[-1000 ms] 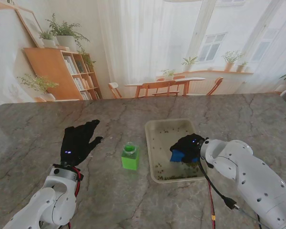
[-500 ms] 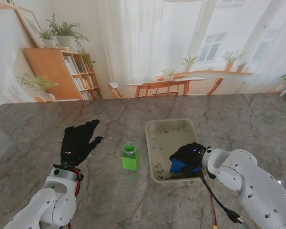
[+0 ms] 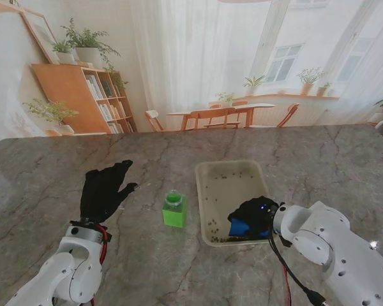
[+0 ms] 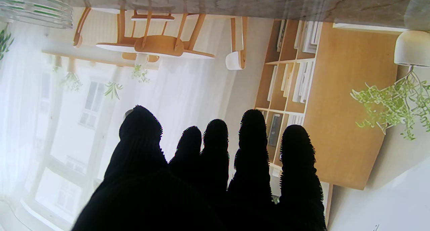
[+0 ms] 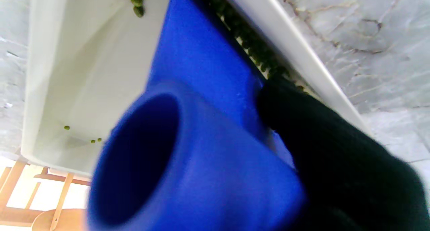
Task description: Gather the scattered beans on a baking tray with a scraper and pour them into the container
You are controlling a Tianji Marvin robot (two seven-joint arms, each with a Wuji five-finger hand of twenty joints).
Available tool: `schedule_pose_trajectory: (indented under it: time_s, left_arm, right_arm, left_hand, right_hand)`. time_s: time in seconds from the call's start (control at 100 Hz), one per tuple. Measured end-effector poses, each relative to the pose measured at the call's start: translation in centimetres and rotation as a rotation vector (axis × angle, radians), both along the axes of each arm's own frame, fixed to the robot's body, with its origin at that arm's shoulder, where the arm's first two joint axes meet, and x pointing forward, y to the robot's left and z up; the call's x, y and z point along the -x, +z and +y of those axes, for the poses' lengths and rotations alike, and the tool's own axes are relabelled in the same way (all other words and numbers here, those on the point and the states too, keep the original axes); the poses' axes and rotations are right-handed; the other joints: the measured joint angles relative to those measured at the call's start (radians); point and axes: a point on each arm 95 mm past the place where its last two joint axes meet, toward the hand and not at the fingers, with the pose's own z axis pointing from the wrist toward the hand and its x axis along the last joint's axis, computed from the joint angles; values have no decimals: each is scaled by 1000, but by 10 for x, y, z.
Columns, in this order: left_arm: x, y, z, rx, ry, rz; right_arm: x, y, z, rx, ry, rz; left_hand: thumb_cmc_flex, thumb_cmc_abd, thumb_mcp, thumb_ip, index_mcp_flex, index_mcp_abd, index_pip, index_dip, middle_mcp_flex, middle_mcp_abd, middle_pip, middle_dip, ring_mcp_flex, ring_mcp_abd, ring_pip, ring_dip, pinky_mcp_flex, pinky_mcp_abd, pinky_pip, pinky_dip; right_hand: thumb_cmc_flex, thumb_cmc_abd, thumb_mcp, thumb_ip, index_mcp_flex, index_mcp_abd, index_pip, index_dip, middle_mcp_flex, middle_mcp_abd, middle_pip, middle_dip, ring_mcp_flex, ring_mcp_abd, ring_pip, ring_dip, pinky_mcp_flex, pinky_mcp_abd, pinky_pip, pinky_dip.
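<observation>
Baking tray [image 3: 205,173]: a pale, shallow rectangular tray on the marble table [image 3: 45,172], to the right of centre in the stand view; its long sides run away from me.
Tray contents: small green beans [image 3: 220,240] – a dense line of them is packed along the tray's near wall, a few more lie loose by the left wall, and a thin scatter sits at the far end [image 5: 80,137].
Scraper [image 3: 241,226]: blue, with a flat blade and a hollow round handle [image 5: 134,157]; it stands in the near right corner of the tray, with the blade edge down at the line of beans by the near wall.
Right hand [image 3: 255,217]: black-gloved, clasped around the scraper; in the wrist view one finger [image 5: 295,113] presses against the side of the blade.
Container [image 3: 173,211]: a small bright green box with a clear round rim on top, standing upright on the table just left of the tray, apart from it. I cannot tell what it holds.
Left hand [image 3: 103,191]: black-gloved, held above the table well left of the container, fingers [image 4: 252,150] stretched out and slightly spread – it grasps nothing.
</observation>
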Motion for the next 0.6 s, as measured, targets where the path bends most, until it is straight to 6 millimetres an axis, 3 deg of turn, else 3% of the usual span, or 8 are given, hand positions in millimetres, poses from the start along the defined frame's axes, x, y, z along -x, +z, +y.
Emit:
schedule_pose_trajectory:
  time_s: [0.21,0.47,0.6]
  left_arm:
    - [0,0,-1,1,-3,2]
    - [0,0,-1,1,-3,0]
    - [0,0,-1,2,-3,0]
  right_arm:
    - [2,4,1,-1,-5,-38]
    - [-4,15,2,2,-50,-216]
    - [-13,18,6,28,-55,-287]
  left_hand:
    - [0,0,0,0,0,0,0,0,8,0,0,0,0,0,0,0,0,0,0,0]
    - [0,0,0,0,0,0,0,0,8,0,0,0,0,0,0,0,0,0,0,0]
    - [0,0,0,0,0,0,0,0,8,0,0,0,0,0,0,0,0,0,0,0]
  right_hand:
    - [0,0,0,0,0,0,0,0,1,3,0,1,5,-1,0,-7,1,-6,6,0]
    - [0,0,0,0,1,0,-2,0,-4,3,0,26,6,-8,0,-7,10,-10,21,0]
    - [11,0,-15,0,-50,-2,-63,-12,-61,29,0,48,6,-29,0,-8,11,-12,22,0]
